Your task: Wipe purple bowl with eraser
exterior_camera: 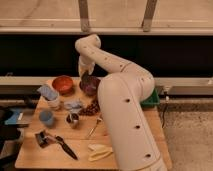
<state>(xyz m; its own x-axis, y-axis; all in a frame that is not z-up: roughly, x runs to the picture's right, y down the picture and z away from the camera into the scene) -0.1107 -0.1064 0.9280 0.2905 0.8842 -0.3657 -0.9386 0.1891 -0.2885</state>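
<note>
The purple bowl [90, 85] sits at the back of the wooden table [35, 152], right of the orange-red bowl [62, 84]. My gripper [86, 75] points down from the white arm [100, 55] and hangs over the left rim of the purple bowl, at or just inside it. The eraser does not show as a separate thing; it may be hidden at the gripper's tip.
A blue cup [46, 117], a metal cup [73, 120], a grey cloth [75, 105], a white cup [53, 102] and a dark cluster [90, 107] stand mid-table. A black-handled tool [56, 141] and a yellow item [99, 151] lie in front. The arm hides part of the right side.
</note>
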